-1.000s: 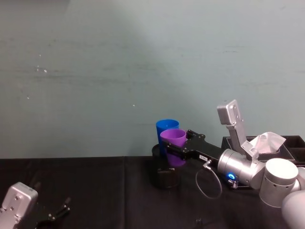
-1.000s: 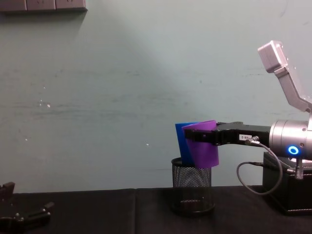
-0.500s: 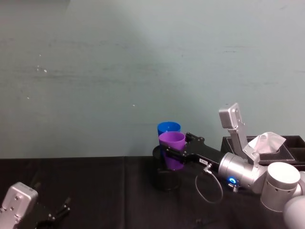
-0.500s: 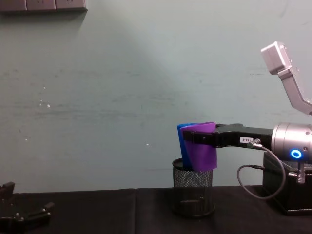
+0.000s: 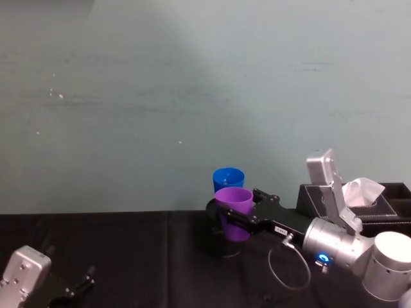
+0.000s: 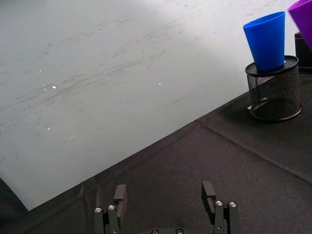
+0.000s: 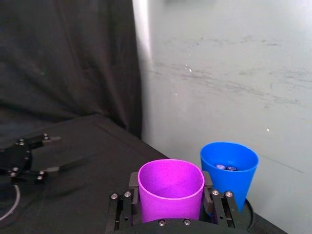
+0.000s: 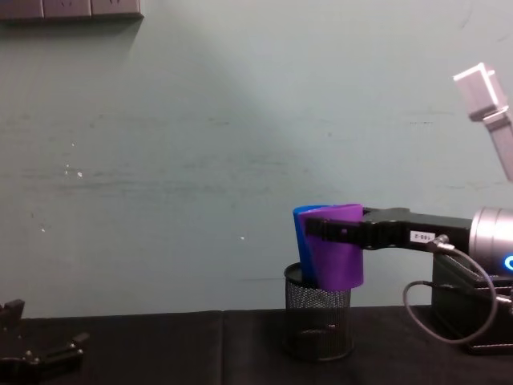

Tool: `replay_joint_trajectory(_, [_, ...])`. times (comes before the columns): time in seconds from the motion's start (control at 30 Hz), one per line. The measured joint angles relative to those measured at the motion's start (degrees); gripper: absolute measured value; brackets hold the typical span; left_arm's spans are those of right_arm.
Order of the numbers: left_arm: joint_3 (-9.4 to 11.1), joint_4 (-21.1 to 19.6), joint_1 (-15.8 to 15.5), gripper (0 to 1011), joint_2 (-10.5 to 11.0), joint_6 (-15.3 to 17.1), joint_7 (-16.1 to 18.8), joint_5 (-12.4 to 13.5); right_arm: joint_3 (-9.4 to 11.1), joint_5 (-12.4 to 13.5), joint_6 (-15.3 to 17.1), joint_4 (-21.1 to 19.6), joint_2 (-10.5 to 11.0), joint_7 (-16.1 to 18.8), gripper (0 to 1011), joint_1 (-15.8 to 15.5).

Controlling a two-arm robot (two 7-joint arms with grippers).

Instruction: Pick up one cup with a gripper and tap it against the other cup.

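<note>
R gripper [image 8: 323, 232]: black, flat jaws, small white label on its body; reaches in from the right at cup height, above the table; jaws closed onto the purple cup [image 5: 234, 208], one finger each side just under the rim
Purple cup: held clear of the table, mouth up, near upright; hangs just beside the blue cup [image 6: 266, 41], on the robot's side of it; base about level w/ the rim of the mesh holder [image 6: 273, 95]
Blue cup: upright on top of the mesh holder, all of it above the mesh; a few small bits lie in its bottom, too small to tell what
Contact: rims v. close in right wrist view, walls overlap in chest view; can't tell if the cups touch or sit just apart
R arm: silver, blue light ring [image 5: 323, 259] lit, thin cable [image 5: 282, 273] looping under the wrist
L gripper [image 6: 164, 192]: low at the near left of the table, well apart from both cups; fingers spread wide, nothing between them
Mesh holder: black, stands on the black cloth table [image 5: 128, 250], near its back edge by the pale green wall [image 5: 160, 96]
Tissue box [image 5: 392, 196]: black, white tissue poking up; right of the cups, behind the R arm
</note>
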Motion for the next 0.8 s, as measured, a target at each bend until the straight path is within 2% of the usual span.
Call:
replay_joint_trajectory(0.47, [0.0,0.0,0.0,1000,0.0,0.0,0.0,0.0,0.61,5.16,3.15,-11.65,4.06,0.86,732,-6.16])
replay_joint_trajectory(0.57, [0.0,0.0,0.0,1000,0.0,0.0,0.0,0.0,0.92,6.75,3.9,-15.22,5.52,0.91,732,-8.77])
replay_joint_trajectory(0.8, [0.0,0.0,0.0,1000,0.0,0.0,0.0,0.0,1.31,8.56,3.2,-19.71,7.55,0.6,732,-13.26])
